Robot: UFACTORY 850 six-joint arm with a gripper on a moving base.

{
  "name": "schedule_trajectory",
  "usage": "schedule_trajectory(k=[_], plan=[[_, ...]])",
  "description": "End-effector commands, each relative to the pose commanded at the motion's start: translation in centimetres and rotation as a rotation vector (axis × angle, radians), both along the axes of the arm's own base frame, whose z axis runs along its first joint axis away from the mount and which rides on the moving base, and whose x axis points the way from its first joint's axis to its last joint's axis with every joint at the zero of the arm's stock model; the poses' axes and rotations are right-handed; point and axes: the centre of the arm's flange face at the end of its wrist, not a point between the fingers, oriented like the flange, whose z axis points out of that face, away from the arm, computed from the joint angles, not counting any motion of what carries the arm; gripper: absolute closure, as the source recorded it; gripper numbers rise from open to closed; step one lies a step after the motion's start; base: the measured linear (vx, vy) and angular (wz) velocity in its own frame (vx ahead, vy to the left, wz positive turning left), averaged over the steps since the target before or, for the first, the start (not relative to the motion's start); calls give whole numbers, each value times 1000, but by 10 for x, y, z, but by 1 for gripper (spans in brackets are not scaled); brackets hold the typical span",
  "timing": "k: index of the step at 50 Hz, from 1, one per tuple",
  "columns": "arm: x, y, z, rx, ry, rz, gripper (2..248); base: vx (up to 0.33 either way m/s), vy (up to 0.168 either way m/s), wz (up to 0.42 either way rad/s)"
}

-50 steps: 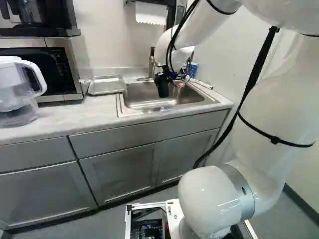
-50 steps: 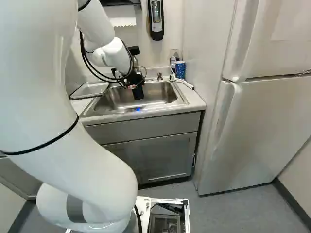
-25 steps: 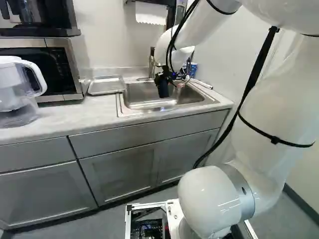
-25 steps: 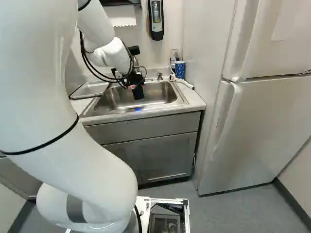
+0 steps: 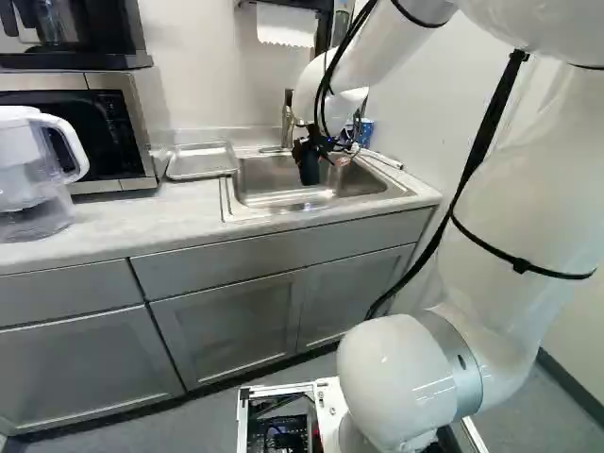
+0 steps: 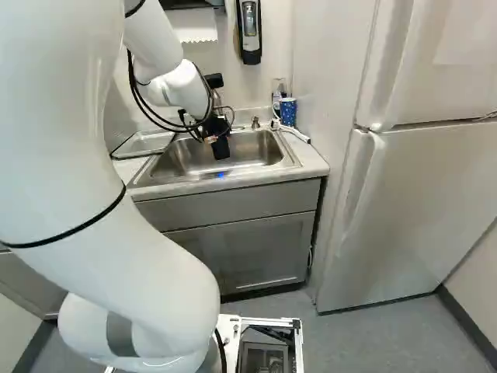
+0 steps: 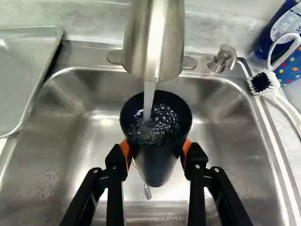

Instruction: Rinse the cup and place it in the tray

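A: Nearest first. Arm?
B: One white arm [image 5: 406, 373], up from the joint at the foot, bent overhead, reaching ahead and down. Wrist end's low over the sink.
A: Tabletop, near part?
B: One grey-white stone-look tabletop [image 5: 113, 222], one clear plastic pitcher with a white lid and handle [image 5: 24, 165] at the left of the left base view. One stainless steel sink [image 7: 66, 155], single basin.
A: Hand?
B: One, black, two fingers, orange pads. The hand [image 6: 217, 138] is gripping the cup, a pad on each side.
A: Cup?
B: One black tapered round cup [image 7: 157, 172], mouth up, held above the basin. Water's running into it, bubbly inside.
A: From?
B: One brushed metal faucet [image 7: 154, 37], right over the mouth.
A: Tray?
B: One shallow rectangular metal tray [image 5: 203, 162], beside the sink, cup's not in it.
A: Far corner?
B: One small metal spout [image 7: 223, 59] on the sink's rim, one white brush with dark bristles [image 7: 265, 82], one blue mug with coloured dots [image 6: 288, 111], one blue bottle with a white label [image 7: 282, 30], near each other.
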Motion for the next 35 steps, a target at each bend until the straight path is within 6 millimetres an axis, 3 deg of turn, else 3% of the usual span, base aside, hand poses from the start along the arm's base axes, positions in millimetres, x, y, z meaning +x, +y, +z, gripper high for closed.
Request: schedule_trajectory(k=[35], plan=[[0, 0, 0, 0, 0, 0, 128, 0, 0, 0]])
